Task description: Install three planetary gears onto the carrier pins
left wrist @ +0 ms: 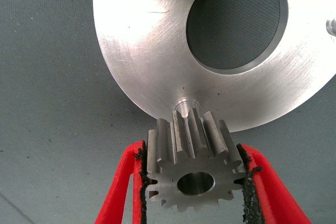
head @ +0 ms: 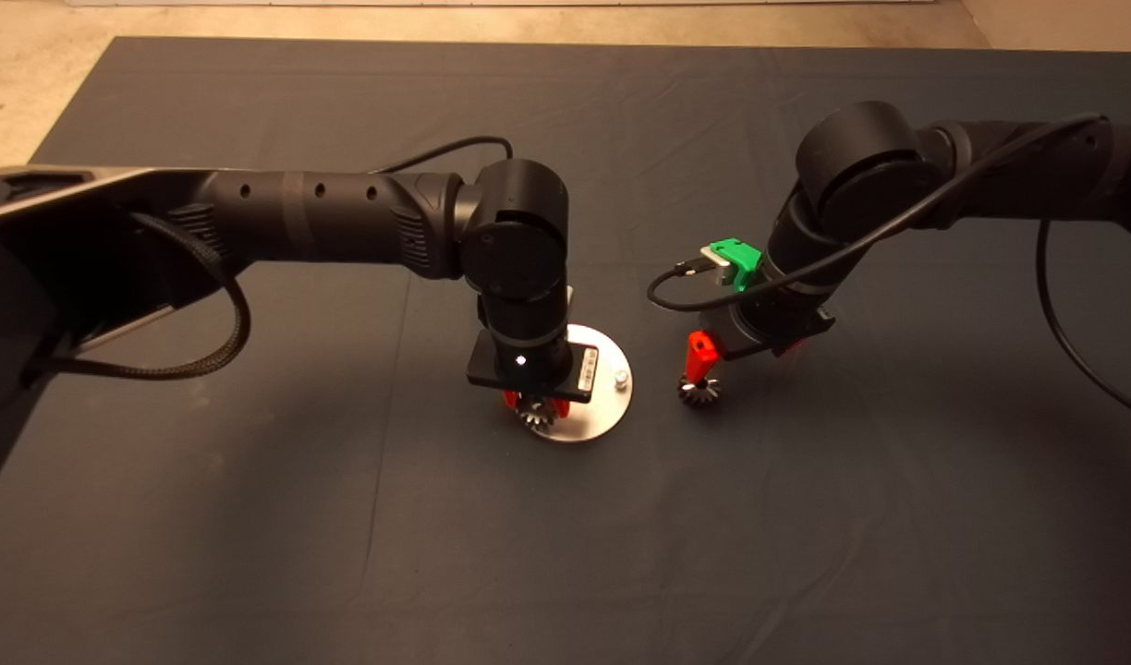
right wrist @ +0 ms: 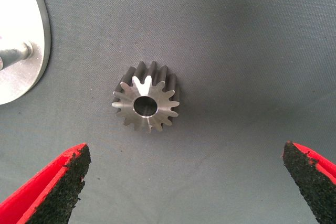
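Over the carrier plate (left wrist: 142, 51) edge, your left pincer (left wrist: 195, 182) clamps one planetary gear (left wrist: 194, 166), bore axis upright, above a carrier pin (left wrist: 184, 104); your right pincer (right wrist: 184, 182), spread wide, straddles a second gear (right wrist: 147, 103) lying flat on the mat (head: 344, 517)

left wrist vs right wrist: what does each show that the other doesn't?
Left wrist only: the left gripper shut on a planetary gear, held just off a carrier pin at the carrier plate's edge, with the plate's central hole visible.

Right wrist only: the right gripper open above a second gear lying flat on the mat, beside the plate.

Both: the plate, a pin and the mat.
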Motion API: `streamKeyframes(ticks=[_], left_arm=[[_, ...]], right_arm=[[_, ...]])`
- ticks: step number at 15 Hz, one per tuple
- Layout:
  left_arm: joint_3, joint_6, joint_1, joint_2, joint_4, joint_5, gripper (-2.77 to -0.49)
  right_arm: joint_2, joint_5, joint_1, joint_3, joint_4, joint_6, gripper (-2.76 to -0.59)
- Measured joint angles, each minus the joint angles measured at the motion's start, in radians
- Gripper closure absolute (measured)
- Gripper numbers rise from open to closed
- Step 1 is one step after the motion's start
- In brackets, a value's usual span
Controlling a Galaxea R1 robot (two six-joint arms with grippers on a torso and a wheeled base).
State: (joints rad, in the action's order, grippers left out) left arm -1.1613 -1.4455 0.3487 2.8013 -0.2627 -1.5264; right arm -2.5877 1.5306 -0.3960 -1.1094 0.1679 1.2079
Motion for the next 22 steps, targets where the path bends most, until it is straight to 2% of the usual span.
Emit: streamKeyframes(ticks=[9,14,22], left_arm=[[-0.012,0.022,0.001,0.003,0.007,-0.001,-0.82],[-0.013,0.019,0.001,0.003,0.009,0.000,-0.82],[-0.012,0.011,0.003,0.003,0.009,0.000,-0.82]], right_arm=[[0.000,0.000,0.000,0.000,0.000,0.000,-2.73],[0.000,0.000,0.016,0.000,0.000,0.000,-2.73],[0.000,0.000,0.017,0.000,0.000,0.000,-2.73]])
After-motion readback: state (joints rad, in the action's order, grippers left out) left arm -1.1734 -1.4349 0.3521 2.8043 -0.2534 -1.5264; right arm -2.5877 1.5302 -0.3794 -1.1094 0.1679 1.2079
